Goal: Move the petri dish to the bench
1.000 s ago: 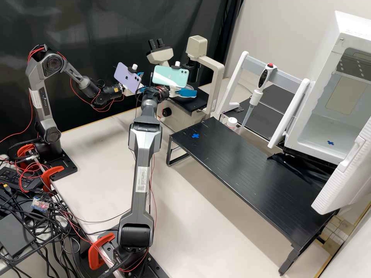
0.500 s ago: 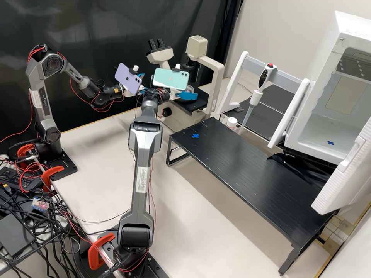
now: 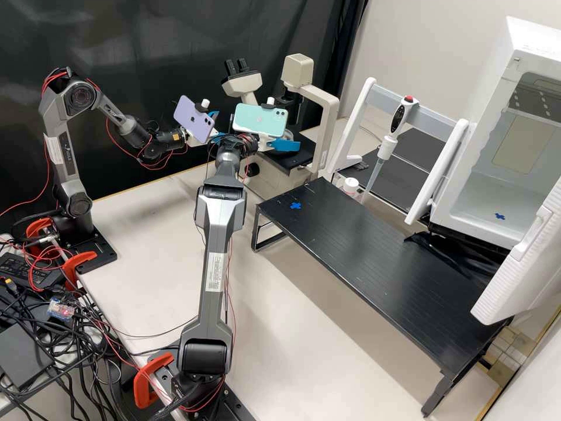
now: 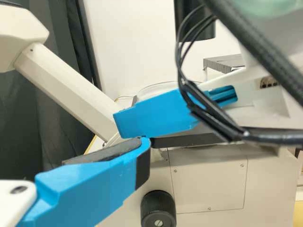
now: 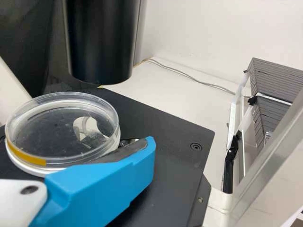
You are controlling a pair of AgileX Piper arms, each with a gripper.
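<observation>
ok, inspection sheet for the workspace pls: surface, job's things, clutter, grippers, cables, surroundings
Surface: white benchtop; black slatted riser stands on it, bearing a blue cross mark.
Job's things: clear round petri dish, at the black stage of the beige microscope.
Clutter: flat dark box among the cables.
Grippers: right gripper right beside the dish; left gripper near the microscope. Grip state: left open; cannot tell for the right.
Cables: black cables tangled at the high view's lower left; loose thin red wires by the arms.
Surroundings: white cabinet standing open; upright pipette; black curtain.
</observation>
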